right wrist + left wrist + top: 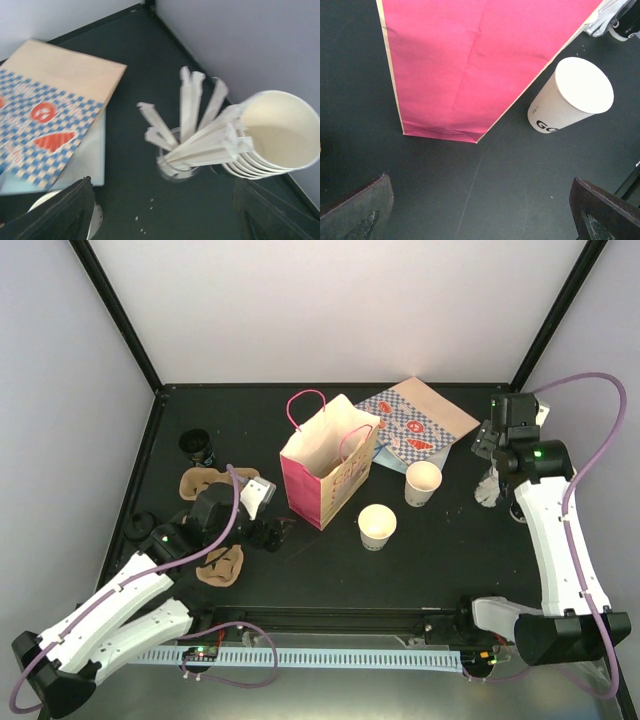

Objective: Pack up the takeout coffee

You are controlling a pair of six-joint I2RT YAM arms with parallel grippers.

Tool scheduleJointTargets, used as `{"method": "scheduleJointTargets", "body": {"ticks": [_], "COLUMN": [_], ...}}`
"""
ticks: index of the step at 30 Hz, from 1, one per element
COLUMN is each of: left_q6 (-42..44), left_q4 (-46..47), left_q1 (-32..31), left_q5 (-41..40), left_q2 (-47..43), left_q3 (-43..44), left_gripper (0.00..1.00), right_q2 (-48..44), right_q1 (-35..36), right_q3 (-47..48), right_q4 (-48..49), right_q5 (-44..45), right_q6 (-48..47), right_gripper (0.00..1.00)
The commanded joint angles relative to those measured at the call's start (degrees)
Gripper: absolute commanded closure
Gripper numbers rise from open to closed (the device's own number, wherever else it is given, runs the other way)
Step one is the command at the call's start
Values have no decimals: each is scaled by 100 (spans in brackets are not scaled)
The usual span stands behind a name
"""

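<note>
Presently my left tool (pixel 480 181) is hovering low over the surface (pixel 450 550), its fingers spread wide and gripping nothing, and it is facing the pink bag (pixel 480 60), which is standing upright with its mouth open so a cup can go in. The takeout coffee (pixel 570 95) is standing upright just beside the bag's right corner, not yet packed. My right tool (pixel 162 182) is hanging, fingers apart and empty, above the jar of wrapped straws (pixel 187 130) and the leaning stack of cups (pixel 275 135), well apart from the bag
</note>
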Motion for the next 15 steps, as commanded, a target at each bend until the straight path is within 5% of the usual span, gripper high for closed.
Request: {"method": "scheduleJointTargets", "body": {"ticks": [1, 6, 15], "left_q6": [69, 27, -358], "left_q4": [-22, -76, -262], "left_q1": [44, 46, 47], "left_q5": [-102, -199, -651], "left_q2": [104, 166, 294], "left_q3": [66, 90, 225], "left_gripper": [1, 1, 1], "right_q2": [-166, -246, -439], "right_q1": [60, 833, 2738], "right_q3": [285, 61, -1213], "right_q4": [-197, -381, 744], "right_q5": [-1185, -1307, -535], "right_q6": [-563, -363, 1022], "right_gripper": [21, 18, 17]}}
